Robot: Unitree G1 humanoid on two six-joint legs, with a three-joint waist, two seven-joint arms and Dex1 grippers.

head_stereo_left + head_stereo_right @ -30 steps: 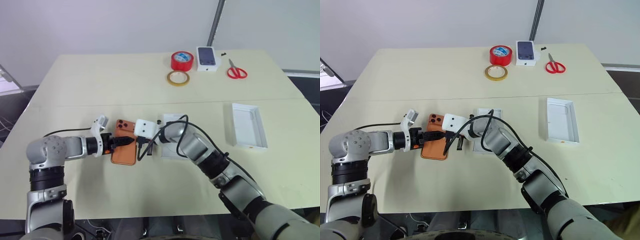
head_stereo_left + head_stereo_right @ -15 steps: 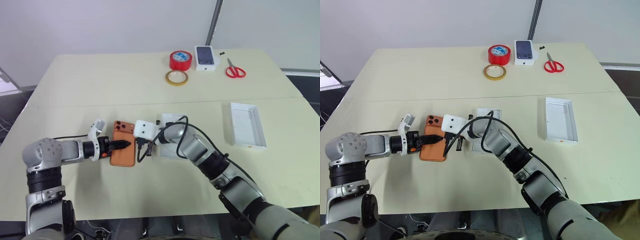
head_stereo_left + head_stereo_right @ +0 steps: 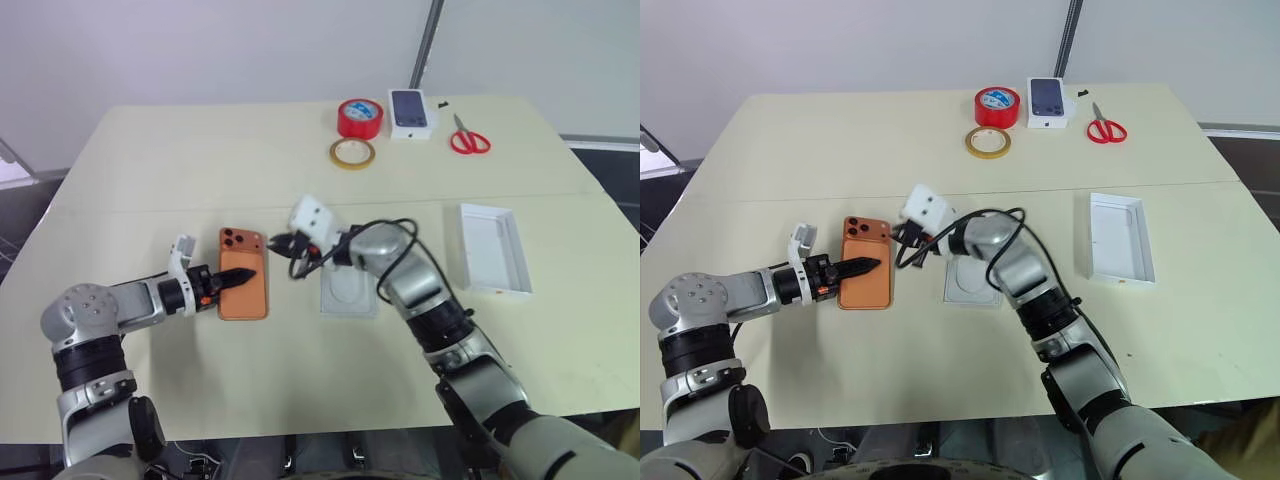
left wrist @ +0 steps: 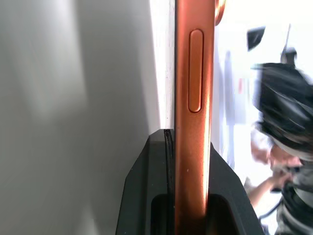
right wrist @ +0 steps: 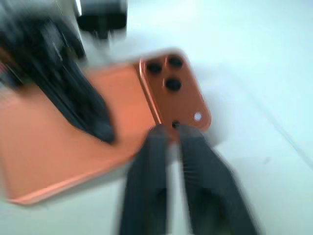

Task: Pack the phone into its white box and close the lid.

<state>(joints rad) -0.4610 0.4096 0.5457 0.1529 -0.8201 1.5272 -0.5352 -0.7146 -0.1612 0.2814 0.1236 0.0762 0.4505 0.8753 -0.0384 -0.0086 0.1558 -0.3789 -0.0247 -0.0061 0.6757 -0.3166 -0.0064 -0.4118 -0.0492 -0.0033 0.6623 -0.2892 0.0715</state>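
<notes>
left gripper (image 3: 240, 276) pinches the copper-orange phone (image 3: 243, 290) by its edge; right gripper (image 3: 283, 247) slightly parted, empty. keep the phone level while carrying it to the white box (image 3: 350, 291).

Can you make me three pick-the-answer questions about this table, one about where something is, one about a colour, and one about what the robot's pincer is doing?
1. Where are the red-handled scissors?
A. far edge of the beige table, right of the small printed phone box
B. inside the shallow white cardboard box
C. under the phone

2. What colour is the bigger tape roll?
A. blue
B. red
C. green

3. What is the left pincer doing?
A. wide open in the air
B. shut on the slim copper-orange phone
C. holding scissors

Answers: 1 A, they lie beside the printed box. 2 B, it is red. 3 B, the left wrist view shows the phone's edge between its fingers.
</notes>
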